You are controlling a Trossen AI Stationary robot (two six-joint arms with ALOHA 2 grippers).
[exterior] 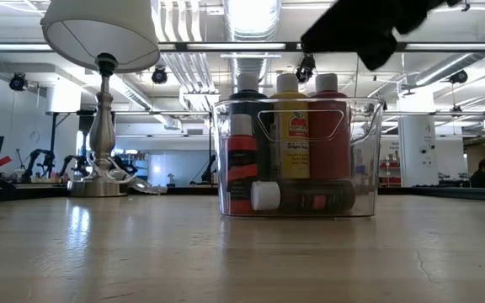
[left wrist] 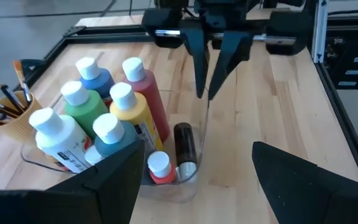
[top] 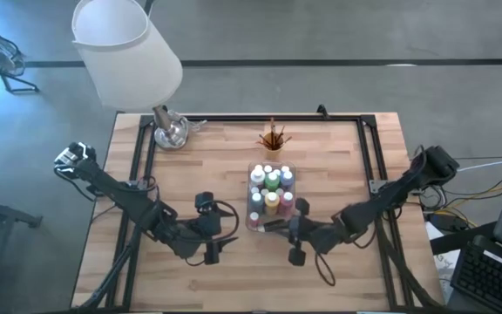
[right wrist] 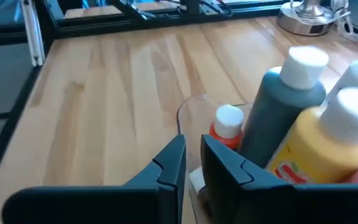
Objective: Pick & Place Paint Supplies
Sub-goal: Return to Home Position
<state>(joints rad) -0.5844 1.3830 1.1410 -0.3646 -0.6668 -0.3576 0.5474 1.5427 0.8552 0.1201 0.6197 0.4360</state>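
Observation:
Several paint bottles (top: pixel 271 187) stand upright in a clear tray (top: pixel 251 218) at mid table. In the left wrist view these bottles (left wrist: pixel 104 106) have white caps, and a black one (left wrist: pixel 184 146) lies on the tray floor beside a small red one (left wrist: pixel 159 169). Thin brushes (top: pixel 273 133) stand bristles up in an orange cup (left wrist: pixel 14 121) beyond the tray. My right gripper (left wrist: pixel 205 94) hangs shut above the tray's near end, with nothing between its fingers (right wrist: pixel 193 152). My left gripper (top: pixel 227 240) waits open to the left of the tray's near end (left wrist: pixel 197 148).
A lamp with a white shade (top: pixel 125 48) and a metal base (top: pixel 171 133) stands at the far left corner. Black frame rails (top: pixel 369 148) edge the table. Bare wood lies left (top: pixel 190 166) and right (top: pixel 338 166) of the tray.

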